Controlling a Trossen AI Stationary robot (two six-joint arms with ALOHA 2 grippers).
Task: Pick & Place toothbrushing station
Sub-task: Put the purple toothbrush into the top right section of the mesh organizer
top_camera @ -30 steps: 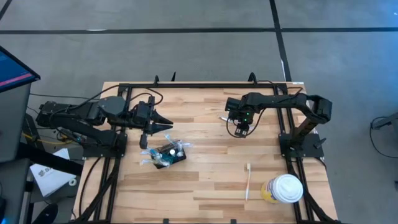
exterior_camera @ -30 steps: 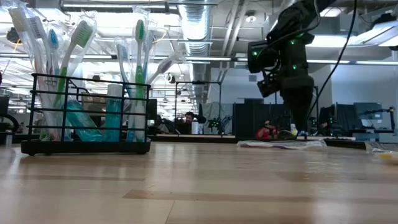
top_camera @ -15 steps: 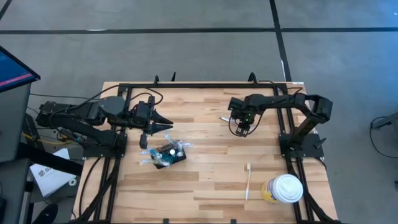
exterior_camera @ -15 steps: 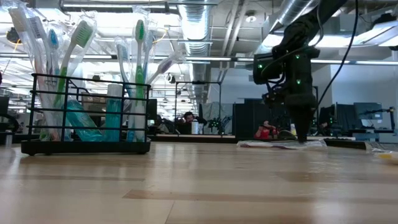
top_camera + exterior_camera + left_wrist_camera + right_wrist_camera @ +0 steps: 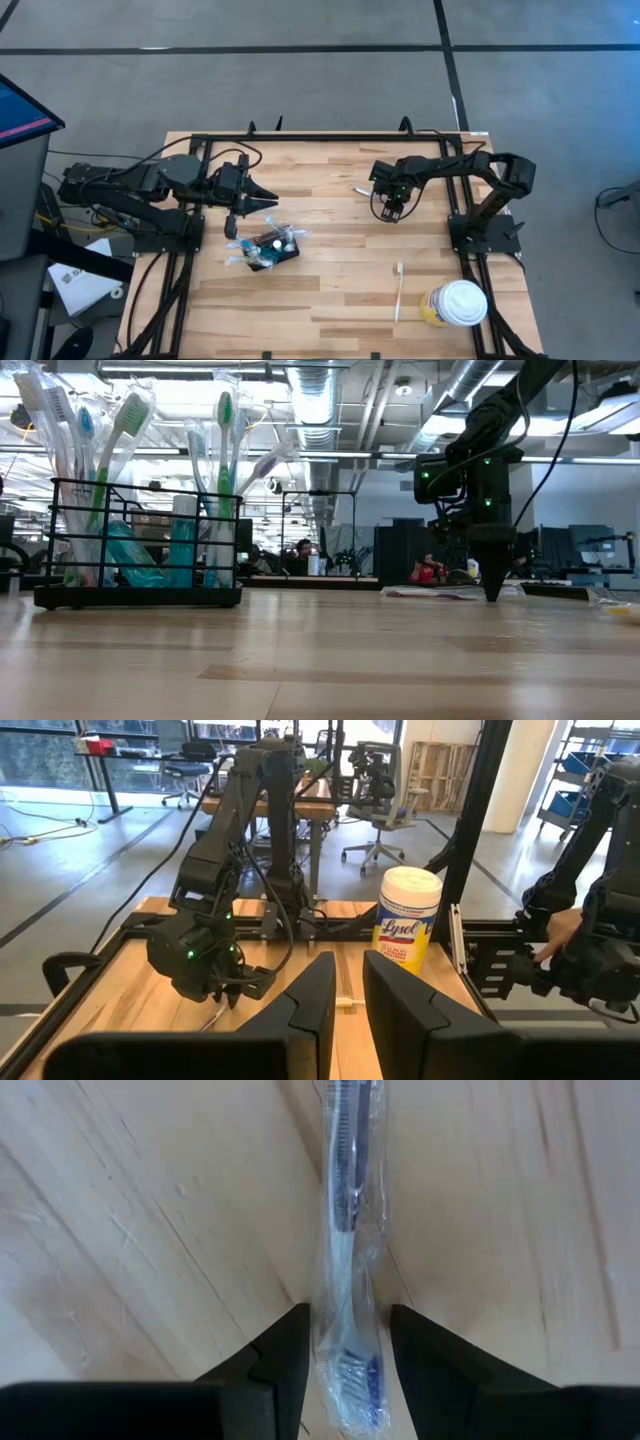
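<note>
I have two arms and two grippers. On the table (image 5: 330,290) I count one black holder box (image 5: 270,250) with many toothbrushes standing in it. I count one loose toothbrush (image 5: 398,290) lying flat, one big tub of wipes (image 5: 455,303) with a white lid, and one wrapped toothbrush (image 5: 345,1260) under my right hand.

The holder box sits on the left part of the table, just in front of my left gripper (image 5: 268,203). My left fingers (image 5: 315,1005) are spread a little with nothing between them. They hang in the air near the box but do not touch it.

My right gripper (image 5: 392,212) points down at the table, well apart from the box. Its two fingers (image 5: 285,1345) are spread, one on each side of the wrapped toothbrush. I cannot tell if they touch the wrap.
</note>
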